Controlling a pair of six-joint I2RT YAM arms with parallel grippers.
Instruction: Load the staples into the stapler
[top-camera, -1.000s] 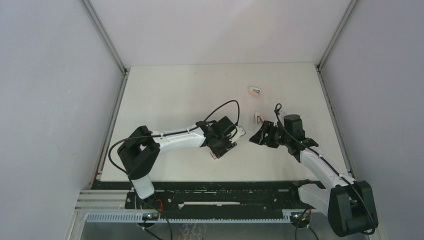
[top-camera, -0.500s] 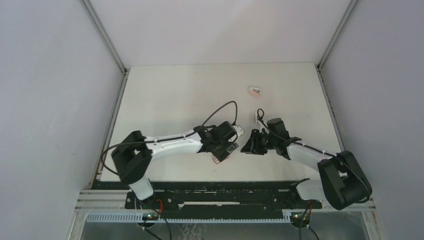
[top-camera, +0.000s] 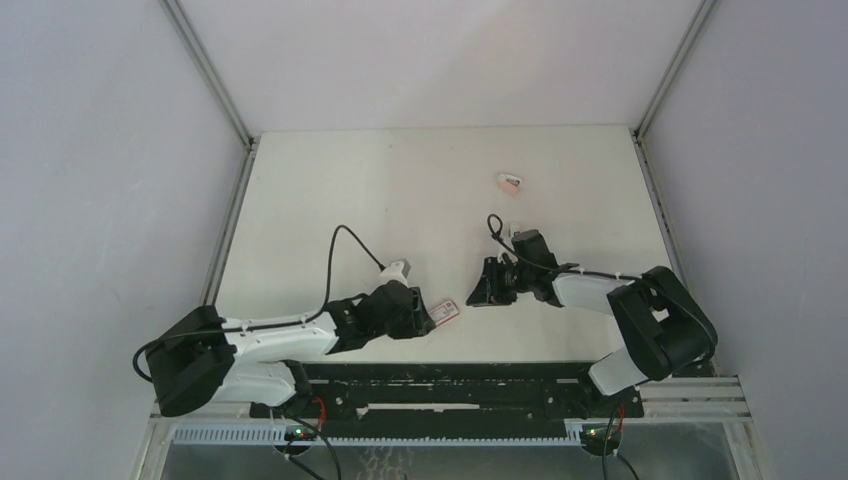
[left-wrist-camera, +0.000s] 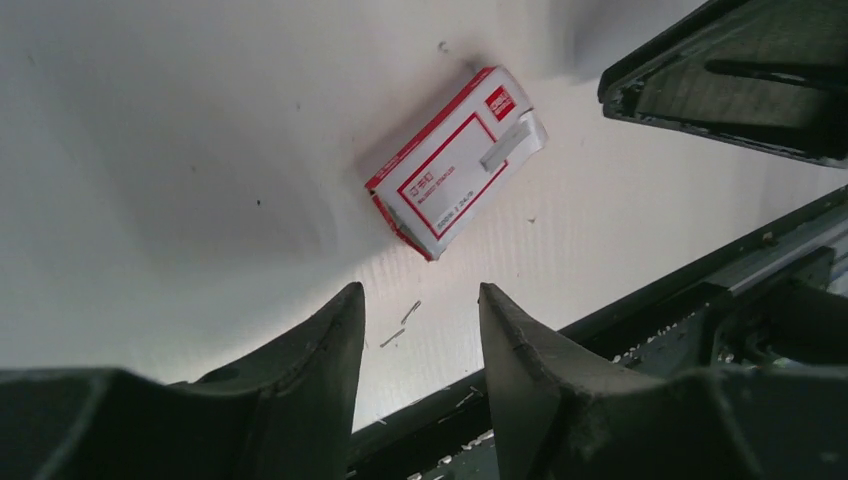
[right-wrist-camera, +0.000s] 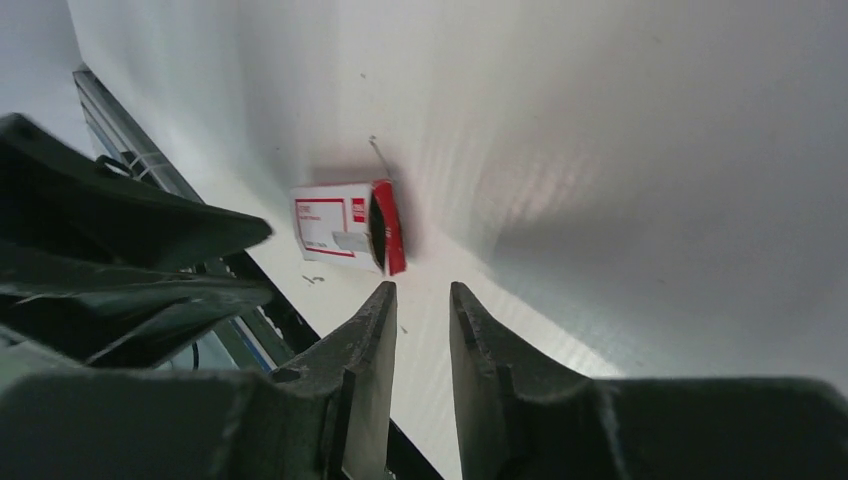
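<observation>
The staples' pack (top-camera: 446, 311), a small red-and-white box, lies flat on the table near its front edge, between my two grippers. In the left wrist view the pack (left-wrist-camera: 455, 165) sits just beyond my left gripper (left-wrist-camera: 420, 300), which is open and empty. In the right wrist view the pack (right-wrist-camera: 345, 228) shows its open end, a short way ahead of my right gripper (right-wrist-camera: 422, 290), whose jaws stand narrowly apart with nothing between them. From above, the left gripper (top-camera: 422, 318) is left of the pack and the right gripper (top-camera: 487, 290) is right of it. The stapler shows in the top view.
The small pink stapler (top-camera: 510, 181) lies at the back right of the table. A few loose staples (left-wrist-camera: 405, 320) are scattered near the front edge (left-wrist-camera: 600, 320), beyond which runs the black rail. Grey walls enclose the table on both sides.
My left gripper has let the pack go and the left arm has drawn back to the near left. My right arm has swung left toward the pack, its jaws narrowing.
</observation>
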